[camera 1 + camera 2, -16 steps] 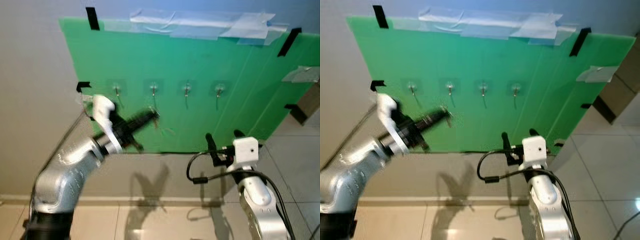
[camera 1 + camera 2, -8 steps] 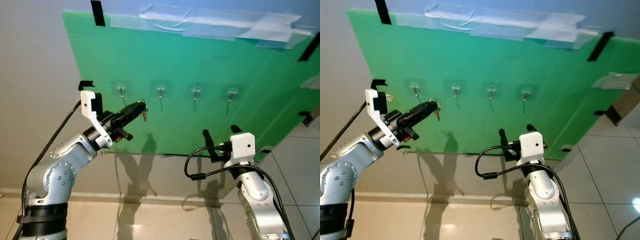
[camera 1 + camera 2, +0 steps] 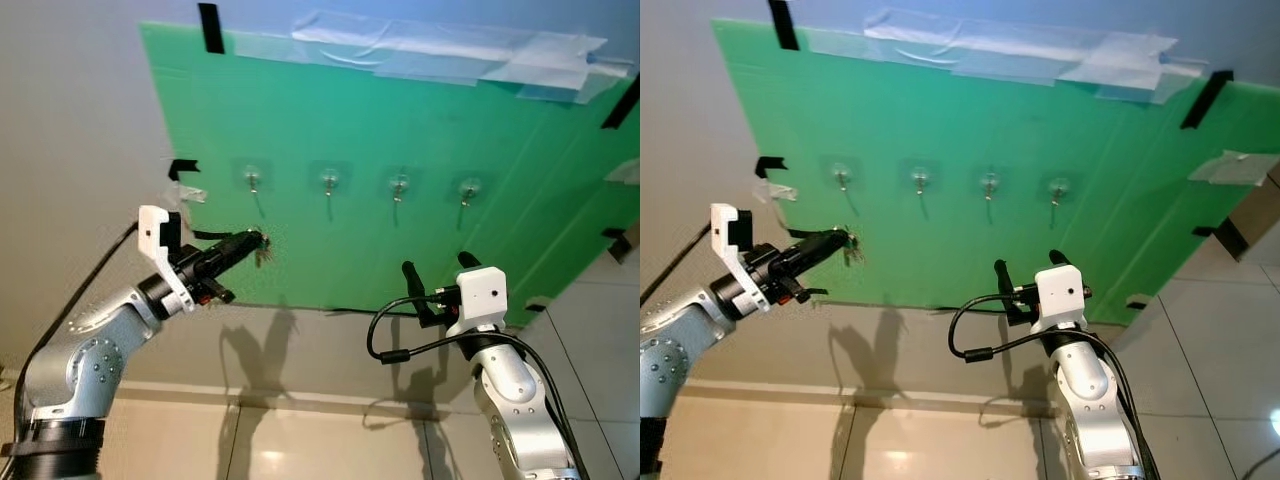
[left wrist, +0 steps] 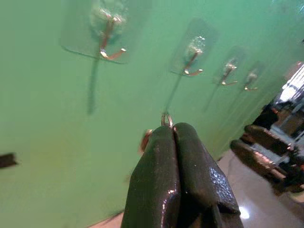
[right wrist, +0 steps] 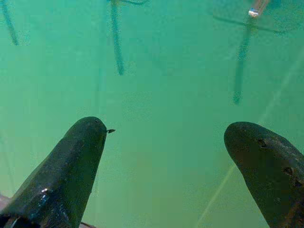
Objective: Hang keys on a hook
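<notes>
Several small metal hooks on clear pads run in a row across the green board (image 3: 400, 140); the leftmost hook (image 3: 253, 181) is nearest my left arm. My left gripper (image 3: 250, 241) is shut on the keys (image 3: 262, 250), held just below that hook, close to the board. In the left wrist view the key ring (image 4: 166, 118) pokes out above the closed fingertips (image 4: 164, 142), with the leftmost hook (image 4: 110, 42) above it. My right gripper (image 3: 440, 272) stands open, pointing level in front of the board's lower edge, holding nothing.
The green board is taped to a grey wall (image 3: 70, 120) with black and clear tape. Below it lies a tiled floor (image 3: 330, 440). A black cable (image 3: 385, 335) loops off my right wrist. A dark piece of furniture (image 3: 625, 240) sits at the far right.
My left gripper has dropped lower and drawn back to the left with the keys, away from the second hook to below the leftmost one. The camera has shifted slightly. The right arm is nearly still.
</notes>
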Controlling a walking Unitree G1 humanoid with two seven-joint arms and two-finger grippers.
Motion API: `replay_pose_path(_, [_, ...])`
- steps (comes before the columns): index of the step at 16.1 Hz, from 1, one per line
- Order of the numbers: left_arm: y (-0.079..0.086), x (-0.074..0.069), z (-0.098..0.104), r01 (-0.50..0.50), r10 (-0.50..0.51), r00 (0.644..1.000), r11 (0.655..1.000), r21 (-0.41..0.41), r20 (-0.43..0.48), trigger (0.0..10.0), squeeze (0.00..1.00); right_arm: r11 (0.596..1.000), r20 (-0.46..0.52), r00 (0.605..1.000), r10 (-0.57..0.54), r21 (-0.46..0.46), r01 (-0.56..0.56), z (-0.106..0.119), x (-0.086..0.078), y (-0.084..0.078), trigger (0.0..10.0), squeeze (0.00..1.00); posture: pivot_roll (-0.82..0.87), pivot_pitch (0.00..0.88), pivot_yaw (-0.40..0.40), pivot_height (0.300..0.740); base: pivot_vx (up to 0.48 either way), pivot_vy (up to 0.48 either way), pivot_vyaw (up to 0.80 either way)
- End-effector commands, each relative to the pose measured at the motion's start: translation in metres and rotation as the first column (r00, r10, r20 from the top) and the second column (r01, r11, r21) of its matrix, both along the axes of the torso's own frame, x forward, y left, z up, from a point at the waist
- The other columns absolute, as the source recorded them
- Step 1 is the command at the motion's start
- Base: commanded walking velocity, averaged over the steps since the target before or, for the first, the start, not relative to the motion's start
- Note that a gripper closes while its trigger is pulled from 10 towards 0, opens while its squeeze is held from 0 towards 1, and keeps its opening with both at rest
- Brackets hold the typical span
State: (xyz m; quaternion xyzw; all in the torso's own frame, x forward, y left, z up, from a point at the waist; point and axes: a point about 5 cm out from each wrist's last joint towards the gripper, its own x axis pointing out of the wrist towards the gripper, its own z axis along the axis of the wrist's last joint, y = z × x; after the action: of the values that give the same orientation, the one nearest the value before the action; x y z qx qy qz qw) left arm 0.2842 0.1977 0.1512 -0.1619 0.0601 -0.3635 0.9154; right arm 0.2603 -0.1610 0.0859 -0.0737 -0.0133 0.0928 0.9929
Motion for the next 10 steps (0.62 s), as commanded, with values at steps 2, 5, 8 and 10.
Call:
replay_pose_path(2, [-0.001,0.008,0.001,0.027,-0.029,0.999,0.998,0.059,0.036,10.0,0.00,1.000,-0.012,1.000,0.010,-0.020,-0.011,-0.002,-0.001,-0.001,10.0,1.00,0.01,0.000,-0.055,0.740,0.000,0.000,0.00])
replay_pose_path(5, [0.000,0.021,0.008,0.049,-0.055,0.996,0.996,0.075,0.071,10.0,0.00,0.999,-0.010,1.000,0.021,-0.029,-0.021,-0.001,0.000,-0.001,10.0,1.00,0.00,0.000,-0.057,0.740,0.000,0.000,0.00])
replay_pose_path(8, [0.001,0.037,0.016,0.043,-0.052,0.993,0.996,0.081,0.109,10.0,0.00,0.999,-0.007,1.000,0.019,-0.032,-0.020,-0.001,-0.001,-0.001,10.0,1.00,-0.01,0.000,-0.047,0.740,0.000,0.000,0.00])
replay_pose_path(10, [0.003,0.043,0.021,0.037,-0.045,0.991,0.997,0.060,0.129,10.0,0.00,1.000,-0.011,1.000,0.017,-0.024,-0.017,-0.003,-0.003,0.000,10.0,1.00,-0.01,0.000,-0.041,0.740,0.000,0.000,0.00])
